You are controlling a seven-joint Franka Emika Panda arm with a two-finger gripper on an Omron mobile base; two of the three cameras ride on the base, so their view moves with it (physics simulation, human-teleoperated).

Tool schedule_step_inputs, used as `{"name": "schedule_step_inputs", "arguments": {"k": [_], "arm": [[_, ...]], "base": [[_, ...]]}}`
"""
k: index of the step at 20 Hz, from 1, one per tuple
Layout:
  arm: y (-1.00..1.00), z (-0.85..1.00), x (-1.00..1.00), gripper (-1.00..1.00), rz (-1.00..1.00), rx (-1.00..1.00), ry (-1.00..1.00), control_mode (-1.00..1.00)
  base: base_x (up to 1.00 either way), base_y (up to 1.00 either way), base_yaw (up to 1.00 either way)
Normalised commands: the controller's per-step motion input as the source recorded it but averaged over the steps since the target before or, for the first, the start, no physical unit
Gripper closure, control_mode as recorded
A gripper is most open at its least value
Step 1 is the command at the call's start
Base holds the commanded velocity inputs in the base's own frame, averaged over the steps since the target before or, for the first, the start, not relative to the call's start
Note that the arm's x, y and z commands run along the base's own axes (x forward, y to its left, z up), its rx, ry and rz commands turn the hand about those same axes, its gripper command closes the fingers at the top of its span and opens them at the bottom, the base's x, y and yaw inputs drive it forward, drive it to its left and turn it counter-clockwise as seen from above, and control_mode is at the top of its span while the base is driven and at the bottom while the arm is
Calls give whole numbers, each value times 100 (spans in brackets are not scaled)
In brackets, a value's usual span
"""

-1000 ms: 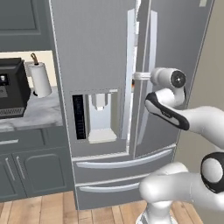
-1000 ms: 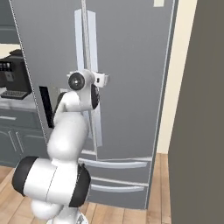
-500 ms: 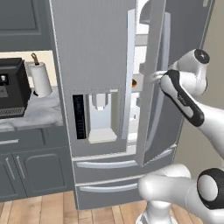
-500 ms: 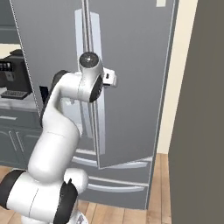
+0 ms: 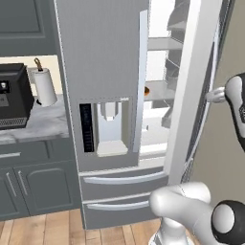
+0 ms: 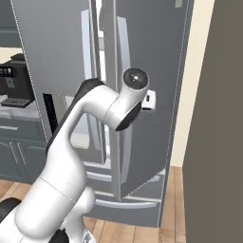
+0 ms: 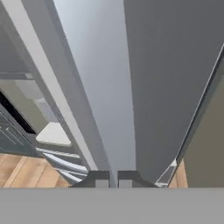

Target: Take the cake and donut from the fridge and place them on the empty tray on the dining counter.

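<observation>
**Pincer closed at the fridge door**

The gripper [image 7: 113, 178] has its fingertips pressed nearly together against the door handle [image 7: 94, 87]; whether it clasps the handle is unclear. The fridge [image 5: 103, 72] stands ajar, white shelves showing. An orange-brown item [image 5: 147, 90], probably the donut, sits on a shelf.

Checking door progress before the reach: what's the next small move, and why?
Probably keep swinging the right door wider. The gripper, shut on the door handle, has it only partly open; the fridge shelves show through a narrow gap, likely too tight to reach in.
</observation>
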Motion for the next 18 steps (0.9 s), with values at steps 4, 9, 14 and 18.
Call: {"name": "schedule_step_inputs", "arguments": {"k": [4, 9, 14, 18], "arm": [[-96, 8, -78, 100, 12, 4, -11, -100], [-35, 20, -64, -100, 11, 0, -13, -100], [13, 36, -100, -100, 3, -2, -7, -100], [84, 16, -79, -100, 0, -15, 0, -100]], "base": [[0, 0, 0], [0, 0, 0], [0, 0, 0], [0, 0, 0]]}}
